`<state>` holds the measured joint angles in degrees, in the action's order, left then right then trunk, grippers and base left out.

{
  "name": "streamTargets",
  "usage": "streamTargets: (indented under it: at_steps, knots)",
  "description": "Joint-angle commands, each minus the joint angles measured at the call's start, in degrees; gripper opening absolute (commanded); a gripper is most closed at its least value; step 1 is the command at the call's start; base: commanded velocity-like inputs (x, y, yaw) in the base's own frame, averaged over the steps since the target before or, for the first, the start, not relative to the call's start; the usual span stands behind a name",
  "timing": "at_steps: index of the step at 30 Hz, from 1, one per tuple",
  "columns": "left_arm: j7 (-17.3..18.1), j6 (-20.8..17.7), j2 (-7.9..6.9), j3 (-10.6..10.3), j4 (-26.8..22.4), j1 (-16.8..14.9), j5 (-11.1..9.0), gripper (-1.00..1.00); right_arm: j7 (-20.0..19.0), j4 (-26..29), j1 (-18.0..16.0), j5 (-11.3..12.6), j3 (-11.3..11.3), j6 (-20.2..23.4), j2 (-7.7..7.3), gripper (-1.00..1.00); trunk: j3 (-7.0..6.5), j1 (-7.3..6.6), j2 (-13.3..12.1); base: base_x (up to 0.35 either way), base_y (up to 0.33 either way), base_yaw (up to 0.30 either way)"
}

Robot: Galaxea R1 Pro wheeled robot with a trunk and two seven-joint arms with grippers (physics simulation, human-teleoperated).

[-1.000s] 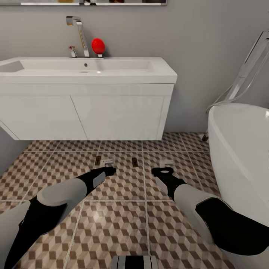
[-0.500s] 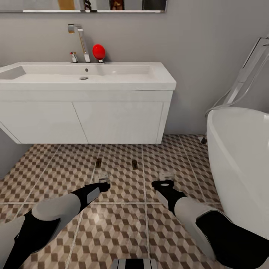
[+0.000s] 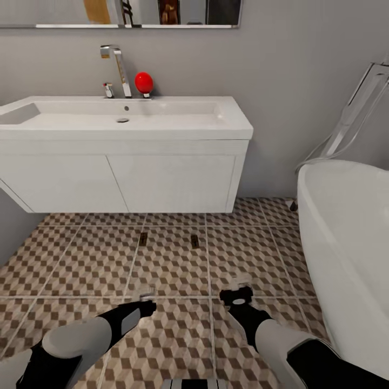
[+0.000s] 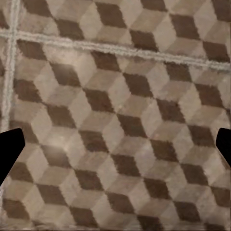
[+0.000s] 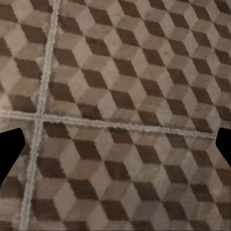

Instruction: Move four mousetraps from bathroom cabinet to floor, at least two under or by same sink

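Observation:
Two mousetraps (image 3: 143, 238) (image 3: 194, 241) lie flat on the patterned bathroom floor (image 3: 81, 259), just in front of the white vanity under the bathroom sink (image 3: 162, 116). My left gripper (image 3: 146, 298) hovers low over the tiles, well short of the left trap. My right gripper (image 3: 238, 287) hangs at about the same distance, right of the second trap. In the left wrist view the left gripper (image 4: 115, 149) is open over bare tiles. The right gripper (image 5: 115, 149) in the right wrist view is likewise open with nothing between its fingers. The cabinet is in view.
A white bathtub (image 3: 346, 227) fills the right side, with a shower hose (image 3: 335, 140) against the wall behind it. A chrome tap (image 3: 116, 67) and a red ball-like object (image 3: 143, 82) stand on the sink's back edge. A mirror (image 3: 119, 13) hangs above.
Both arms have drawn back toward me, away from the two mousetraps, which stay where they lay. The head view has tilted up a little, so the sink sits lower in the picture.

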<state>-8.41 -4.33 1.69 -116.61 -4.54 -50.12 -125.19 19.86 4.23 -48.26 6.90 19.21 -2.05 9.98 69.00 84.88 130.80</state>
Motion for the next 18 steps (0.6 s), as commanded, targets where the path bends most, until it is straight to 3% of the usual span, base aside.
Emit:
streamTargets:
  at_steps: [1,8,18]
  knots:
    - [-0.29,0.16,-0.01,-0.28,-0.08,0.81,-0.19,1.0,0.12,-0.06,0.72,0.45,0.49,-0.65,0.01,1.0,-0.15,-0.24,-0.4,0.0,0.0,0.0]
    - [-0.29,3.69,-0.02,-0.28,-0.11,6.7,-0.1,1.0,-0.77,-0.05,6.16,-0.03,0.55,-2.3,0.01,1.0,-1.41,-1.77,-3.21,0.0,0.0,0.0]
    - [-0.29,5.79,-0.06,-0.28,-0.12,11.67,-0.12,1.0,-1.52,-0.08,12.16,-0.12,0.51,-5.25,0.01,1.0,-3.2,-3.97,-7.22,0.0,0.0,0.0]
